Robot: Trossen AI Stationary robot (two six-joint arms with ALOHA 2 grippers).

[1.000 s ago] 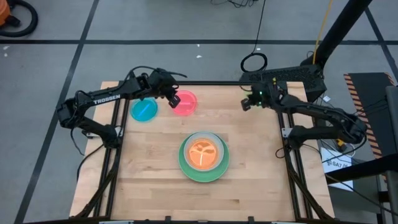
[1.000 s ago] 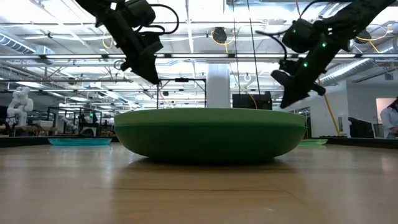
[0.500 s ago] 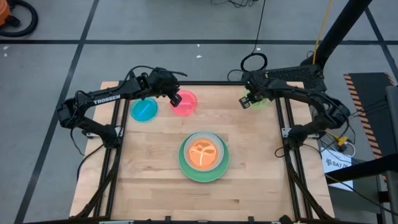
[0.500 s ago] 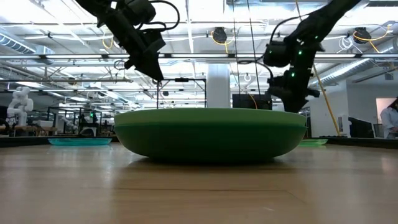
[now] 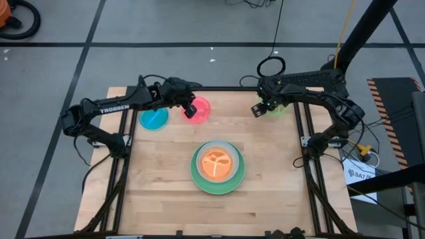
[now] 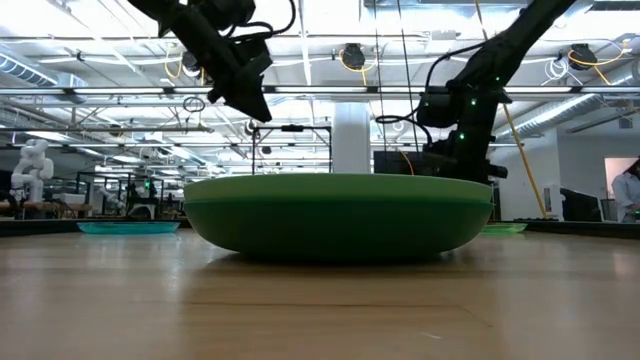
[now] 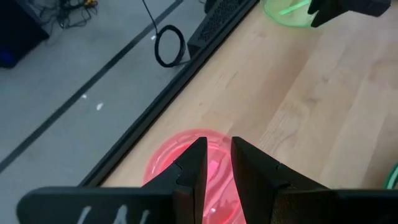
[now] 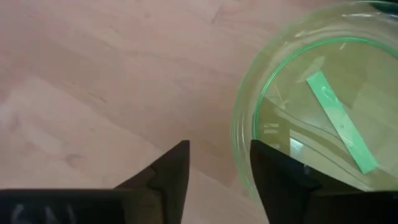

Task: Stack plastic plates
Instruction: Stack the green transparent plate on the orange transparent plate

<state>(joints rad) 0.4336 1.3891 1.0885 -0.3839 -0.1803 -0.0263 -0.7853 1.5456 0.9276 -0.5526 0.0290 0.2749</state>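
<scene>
A stack of plastic plates rests mid-table, a dark green plate point(image 5: 198, 180) point(image 6: 335, 218) at the bottom and an orange one point(image 5: 216, 164) on top. At the far left lie a small blue plate point(image 5: 153, 119) and a pink-red plate point(image 5: 200, 110) point(image 7: 168, 163). My left gripper point(image 5: 190, 109) point(image 7: 218, 151) hangs above the pink-red plate, open by a narrow gap and clear of it. A yellow-green plate point(image 5: 277, 110) point(image 8: 323, 106) lies at the far right. My right gripper point(image 5: 256, 110) point(image 8: 218, 155) is open at its near-left rim, one finger over the plate and one outside.
Dark frame rails run along the table's left, right and far edges. Bare wood lies between the stack and the far plates, and all along the near side. A cable loop point(image 5: 270, 66) lies on the floor beyond the far edge.
My right gripper has swung a little toward the table's left and come down at the yellow-green plate's rim, its arm now lying along the far edge. My left gripper has risen a little above the pink-red plate. No plate has moved.
</scene>
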